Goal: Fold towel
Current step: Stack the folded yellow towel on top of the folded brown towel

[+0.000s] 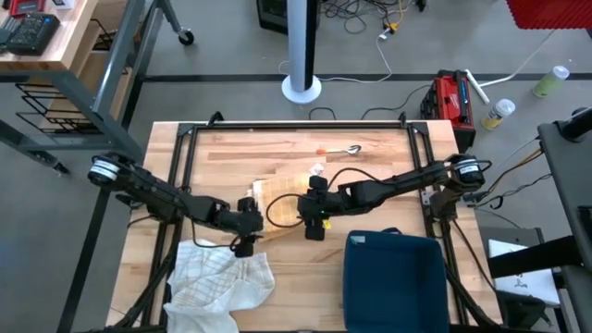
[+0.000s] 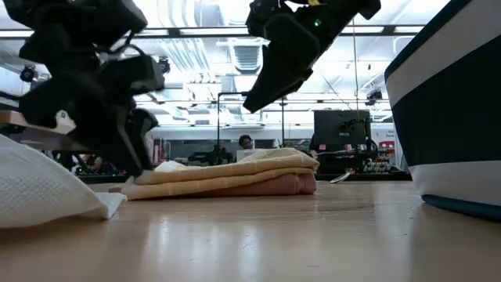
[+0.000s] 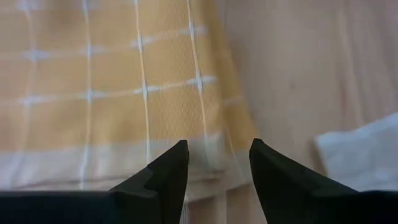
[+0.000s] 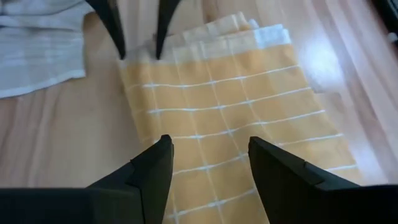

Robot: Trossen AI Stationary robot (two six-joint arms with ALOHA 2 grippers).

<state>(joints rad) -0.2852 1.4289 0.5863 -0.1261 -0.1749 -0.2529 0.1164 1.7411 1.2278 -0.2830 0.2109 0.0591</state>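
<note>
from above, the wooden desk (image 1: 370,199) carries a folded yellow towel (image 1: 277,190) near its middle, partly hidden by both arms; the left gripper (image 1: 244,231) comes in from the left side and sits at the towel's near left corner, while the right gripper (image 1: 314,222) reaches in from the right and hangs over the towel's near right part. a crumpled white cloth (image 1: 222,277) lies at the near left of the desk, just beside the left gripper, and a dark blue bin (image 1: 393,282) stands at the near right. a spoon (image 1: 347,149) lies on the far part of the desk, well apart from the towel. level with the desk top, the towel (image 2: 227,176) shows as a flat stack of several layers — the left gripper (image 2: 129,149) reaches down to its left end, the right gripper (image 2: 266,86) hangs above it without touching, the white cloth (image 2: 47,192) bulges at the left edge and the bin (image 2: 454,110) fills the right. in the left wrist view the two dark fingers (image 3: 165,177) stand apart with nothing between them, just over the towel's (image 3: 112,87) white-banded edge, bare desk and a corner of the white cloth (image 3: 367,149) beside it. in the right wrist view the fingers (image 4: 152,168) are also spread and empty above the checked towel (image 4: 230,112), with the left gripper (image 4: 137,46) at the towel's far corner, its fingers parted too.
</note>
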